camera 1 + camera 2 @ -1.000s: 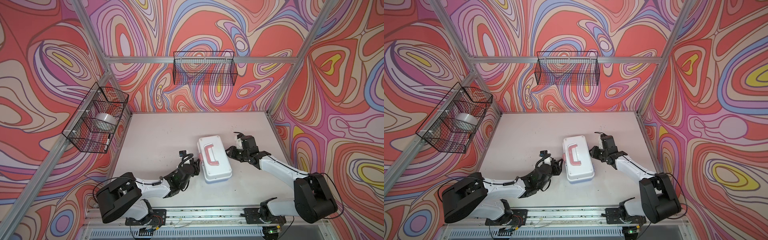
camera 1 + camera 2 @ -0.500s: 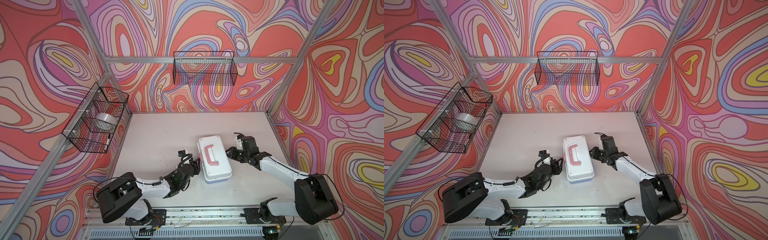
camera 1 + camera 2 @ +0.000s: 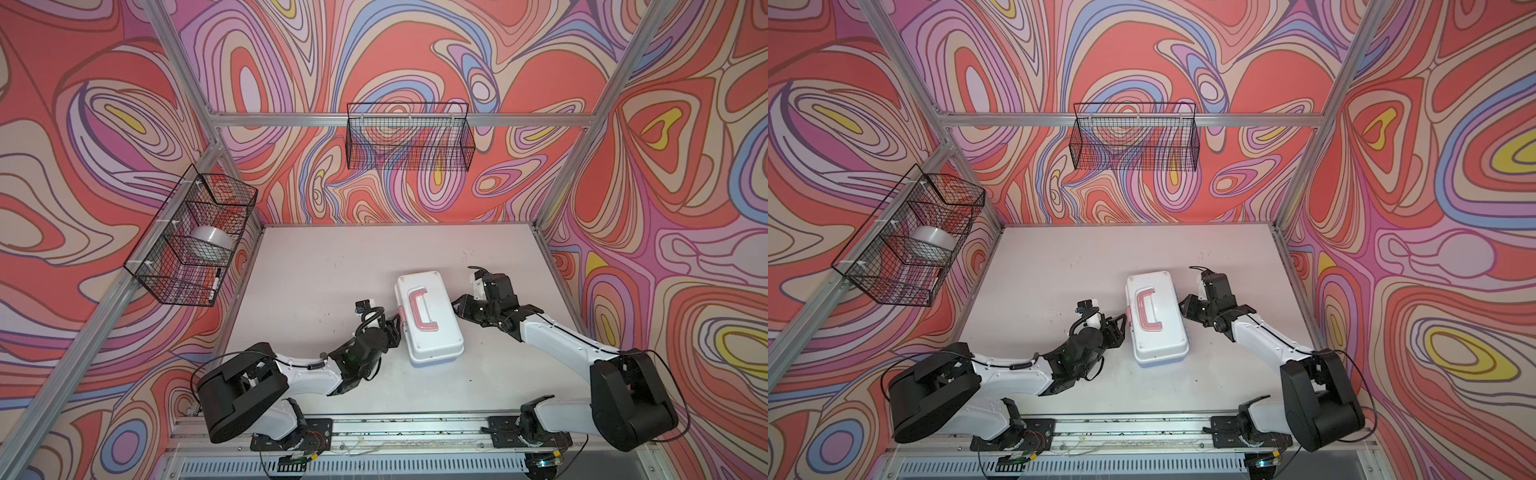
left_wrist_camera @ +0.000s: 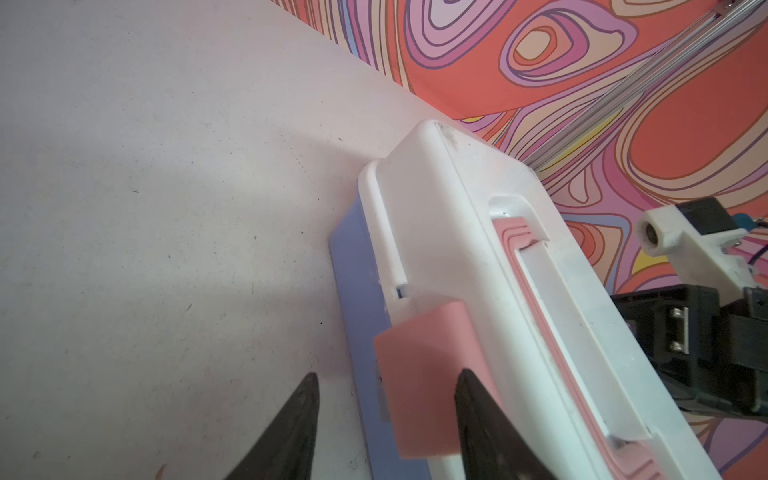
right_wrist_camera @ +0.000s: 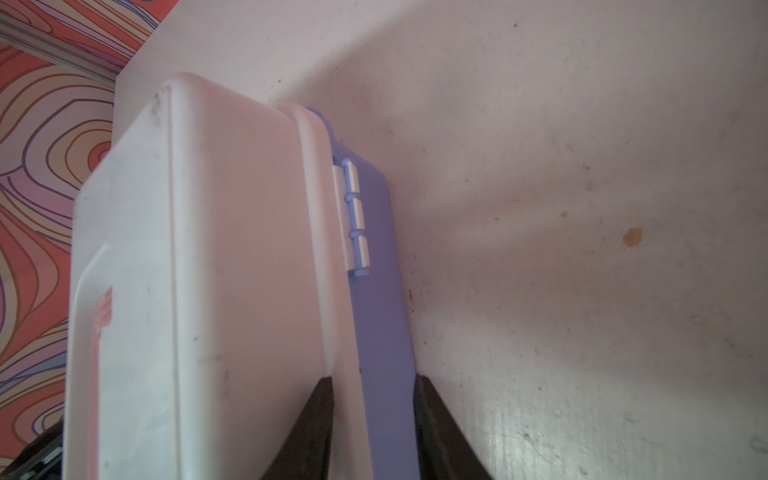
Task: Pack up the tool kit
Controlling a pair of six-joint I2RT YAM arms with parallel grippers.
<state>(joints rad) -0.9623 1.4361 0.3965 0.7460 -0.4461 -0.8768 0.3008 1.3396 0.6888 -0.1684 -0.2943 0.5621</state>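
The tool kit (image 3: 436, 345) (image 3: 1158, 338) lies closed on the table, a white rounded box with a pink handle (image 3: 416, 311) on its lid and a light blue base (image 5: 382, 311). My left gripper (image 3: 395, 326) (image 4: 386, 374) is at the box's left side, open. Its jaws straddle the pink latch (image 4: 419, 365): one finger lies over the bare table, the other against the lid. My right gripper (image 3: 457, 306) (image 5: 372, 377) is at the hinge side (image 5: 355, 216), part open astride the box's edge, with one finger on the lid rim and one outside the blue base. No loose tools show.
A black wire basket (image 3: 195, 249) on the left wall holds a tape roll (image 3: 210, 241) and a marker (image 3: 216, 284). A second wire basket (image 3: 409, 137) hangs on the back wall. Aluminium posts frame the white table (image 3: 332, 257).
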